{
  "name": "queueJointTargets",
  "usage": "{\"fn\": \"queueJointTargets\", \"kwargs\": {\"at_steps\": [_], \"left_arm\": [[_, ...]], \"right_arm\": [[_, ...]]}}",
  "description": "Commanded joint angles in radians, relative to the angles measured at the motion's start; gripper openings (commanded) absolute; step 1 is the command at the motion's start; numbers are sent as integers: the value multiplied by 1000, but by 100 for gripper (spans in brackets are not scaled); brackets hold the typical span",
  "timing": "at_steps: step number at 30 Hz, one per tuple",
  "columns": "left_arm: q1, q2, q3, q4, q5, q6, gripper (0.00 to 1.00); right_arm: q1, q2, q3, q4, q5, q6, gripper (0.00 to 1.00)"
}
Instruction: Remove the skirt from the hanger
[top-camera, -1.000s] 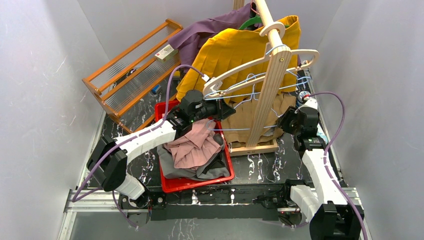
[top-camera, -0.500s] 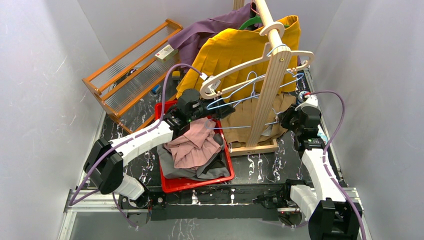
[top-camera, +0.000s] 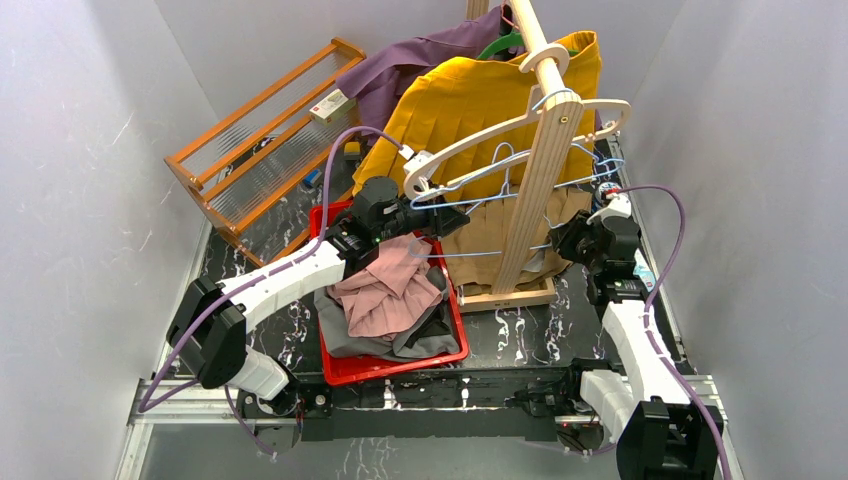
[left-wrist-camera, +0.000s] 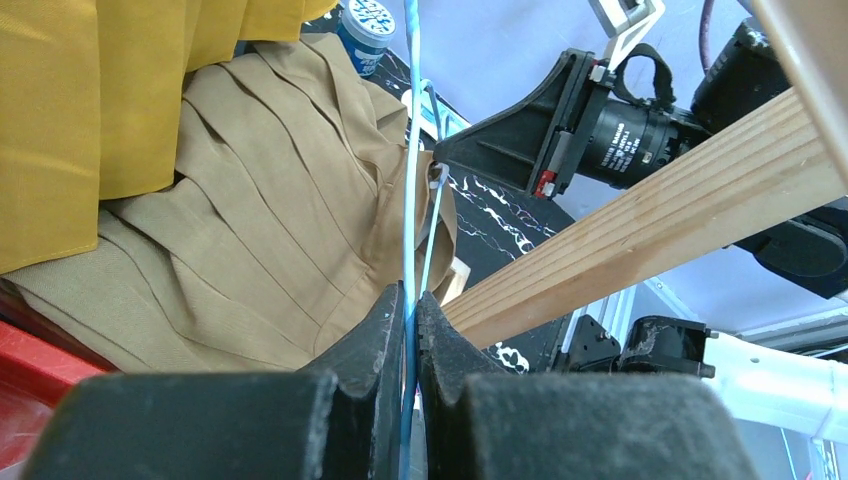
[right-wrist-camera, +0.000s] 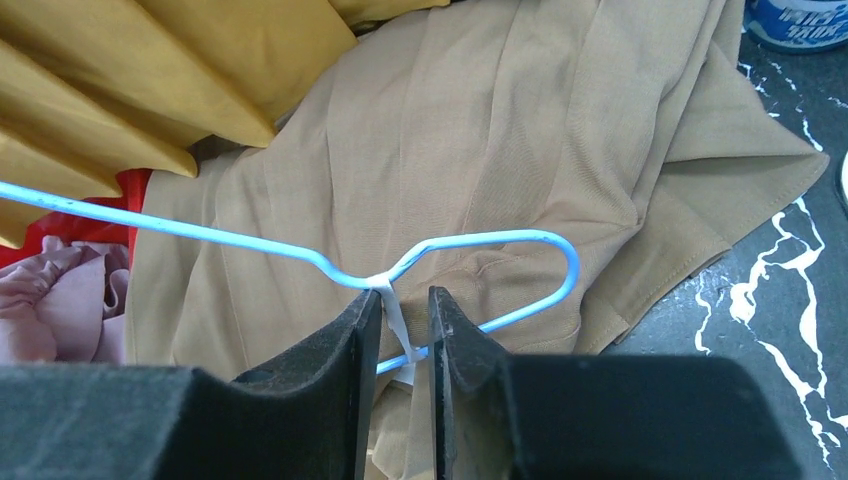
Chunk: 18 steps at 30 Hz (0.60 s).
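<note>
A tan pleated skirt (top-camera: 490, 232) (left-wrist-camera: 250, 230) (right-wrist-camera: 500, 150) hangs low by the wooden stand, tied to a blue wire hanger (top-camera: 480, 254) (right-wrist-camera: 200, 232) by a white loop (right-wrist-camera: 392, 300) (left-wrist-camera: 435, 178). My left gripper (top-camera: 430, 222) (left-wrist-camera: 410, 292) is shut on the hanger's blue wire, left of the skirt. On the skirt's right side, my right gripper (top-camera: 567, 238) (right-wrist-camera: 403, 295) stands narrowly open. The white loop lies between its fingers, and the loop touches the left finger.
A wooden post (top-camera: 535, 170) rises in front of the skirt and carries a wooden hanger (top-camera: 500, 130), more blue wire hangers and a yellow skirt (top-camera: 480, 90). A red bin (top-camera: 340, 370) of pink and grey clothes sits left; a wooden rack (top-camera: 260, 140) lies far left. A blue-white can (right-wrist-camera: 800, 20) stands behind.
The right jaws have narrowed around the white loop. My left gripper still holds the wire, and the hangers on the post have swayed.
</note>
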Motion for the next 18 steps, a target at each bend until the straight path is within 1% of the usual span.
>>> {"fn": "queueJointTargets", "kwargs": {"at_steps": [1, 3, 5, 6, 8, 9, 11, 14, 18], "left_arm": [[6, -47, 36, 27, 32, -12, 0], [6, -48, 35, 25, 31, -14, 0], [6, -50, 35, 21, 30, -13, 0], [6, -50, 35, 19, 30, -11, 0], [7, -51, 33, 15, 25, -6, 0], [7, -51, 32, 11, 24, -1, 0], [6, -51, 32, -11, 23, 26, 0], [6, -65, 4, -24, 34, 112, 0], [16, -99, -64, -1, -49, 116, 0]], "right_arm": [[-4, 31, 23, 73, -10, -13, 29], [-4, 34, 28, 71, -5, -14, 21], [-4, 24, 28, 68, -5, -16, 18], [-4, 18, 25, 71, -1, -15, 15], [-4, 5, 25, 66, 20, -9, 4], [-4, 2, 32, 53, 38, -6, 0], [-4, 0, 58, 6, 93, 1, 0], [-4, 9, 114, -81, 174, 21, 0], [-4, 48, 182, -184, 243, 49, 0]]}}
